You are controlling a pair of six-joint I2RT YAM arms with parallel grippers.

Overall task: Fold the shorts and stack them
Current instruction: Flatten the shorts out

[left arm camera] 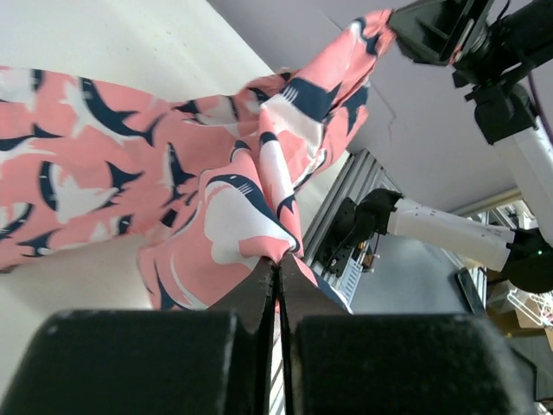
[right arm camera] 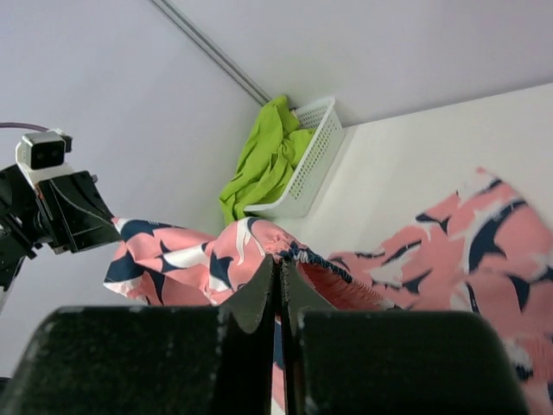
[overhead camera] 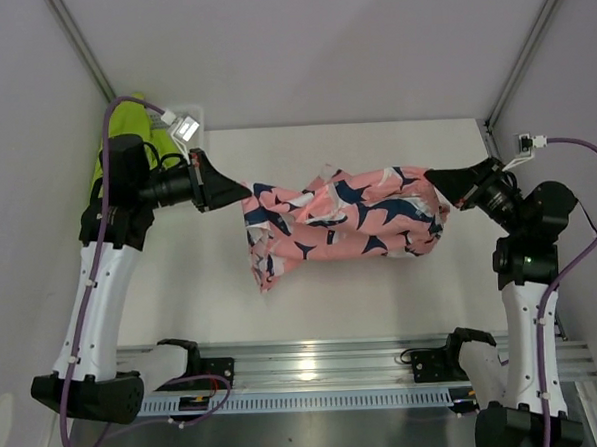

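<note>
The pink shark-print shorts (overhead camera: 343, 219) hang stretched between both arms above the white table (overhead camera: 382, 289). My left gripper (overhead camera: 245, 193) is shut on their left end, and the cloth (left arm camera: 225, 216) bunches at its tips (left arm camera: 278, 261). My right gripper (overhead camera: 428, 177) is shut on the right end, pinching the navy-edged waistband (right arm camera: 298, 252) at its tips (right arm camera: 280, 259). The lower part of the shorts sags down toward the table. The lime green shorts (overhead camera: 125, 127) lie in the white basket (overhead camera: 188, 117) at the back left, also showing in the right wrist view as green shorts (right arm camera: 263, 151).
The white mesh basket (right arm camera: 315, 151) stands in the table's back left corner behind the left arm. An aluminium rail (overhead camera: 326, 367) with both arm bases runs along the near edge. Grey walls close in on the left, back and right.
</note>
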